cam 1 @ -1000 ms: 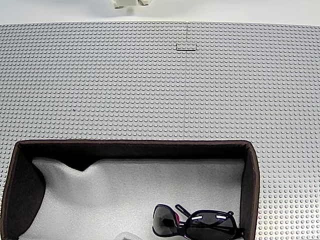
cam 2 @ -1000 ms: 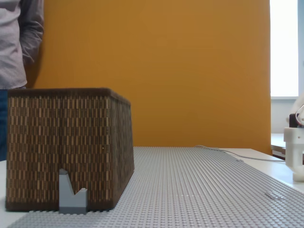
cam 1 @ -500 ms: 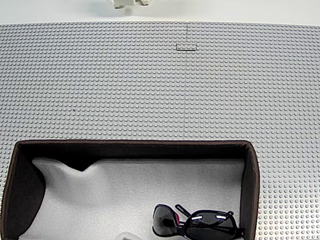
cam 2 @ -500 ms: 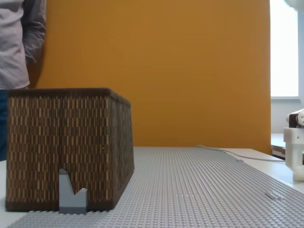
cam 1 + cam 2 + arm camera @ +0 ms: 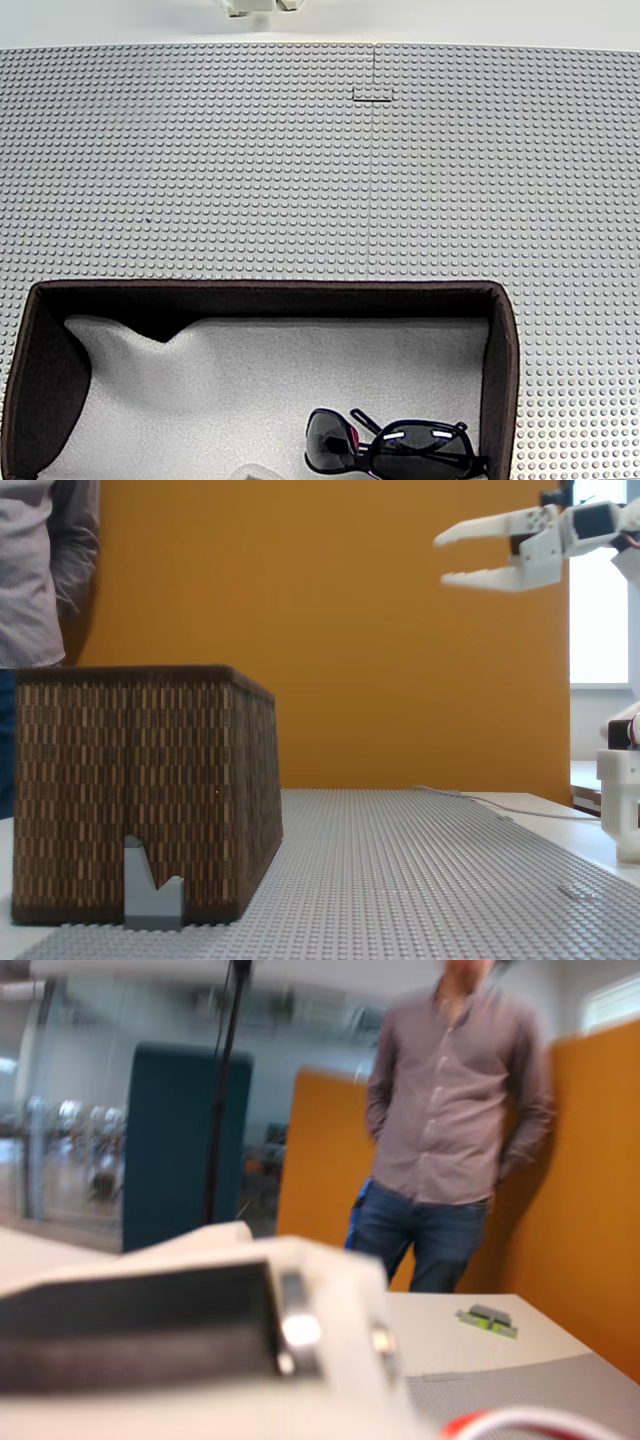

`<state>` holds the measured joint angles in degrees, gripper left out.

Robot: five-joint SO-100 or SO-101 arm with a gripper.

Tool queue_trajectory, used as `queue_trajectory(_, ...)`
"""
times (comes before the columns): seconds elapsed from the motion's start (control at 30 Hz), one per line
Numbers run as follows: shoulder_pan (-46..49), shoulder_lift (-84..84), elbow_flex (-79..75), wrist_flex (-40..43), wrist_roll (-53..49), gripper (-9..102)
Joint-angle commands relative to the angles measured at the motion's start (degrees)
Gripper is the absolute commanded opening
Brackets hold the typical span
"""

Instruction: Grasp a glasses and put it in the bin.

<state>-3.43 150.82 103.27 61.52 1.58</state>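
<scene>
The studded grey baseplate (image 5: 300,170) is the largest thing in the top-down fixed view. At its six o'clock edge sits the bin (image 5: 500,350), dark-walled and lined with white padding (image 5: 260,370). In the side-on fixed view the same bin (image 5: 140,790) shows woven brown walls at about eight o'clock, with a small grey bracket (image 5: 152,888) against its base and a person (image 5: 45,570) standing behind at ten o'clock.

The gripper (image 5: 452,558) hangs high at one o'clock in that side view, well above the plate and well apart from the bin; its white fingers are spread and hold nothing.

The glasses (image 5: 395,447) already lie inside the bin, on the padding toward five o'clock, close to the right wall. Judged from this, the placing looks done.

The remaining risk seems small: if the arm swings low across the plate while returning, it could clip the bin's rim and shift it. The glasses' frame sits near the wall, so a knock there might jolt them.
</scene>
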Motion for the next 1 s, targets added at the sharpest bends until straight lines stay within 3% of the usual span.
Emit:
queue_trajectory(0.0, -1.8, -0.4, 3.0, 6.9, 1.8, 19)
queue_trajectory(0.17, 1.1, -0.7, 5.0, 11.8, -1.0, 17)
queue_trajectory(0.23, 1.2, -0.7, 4.3, 14.2, -1.8, 5)
queue_trajectory(0.37, 1.3, -0.7, 2.7, 16.4, -1.8, 0)
queue_trajectory(0.97, -1.7, -2.5, 2.8, 17.9, -1.8, 0)
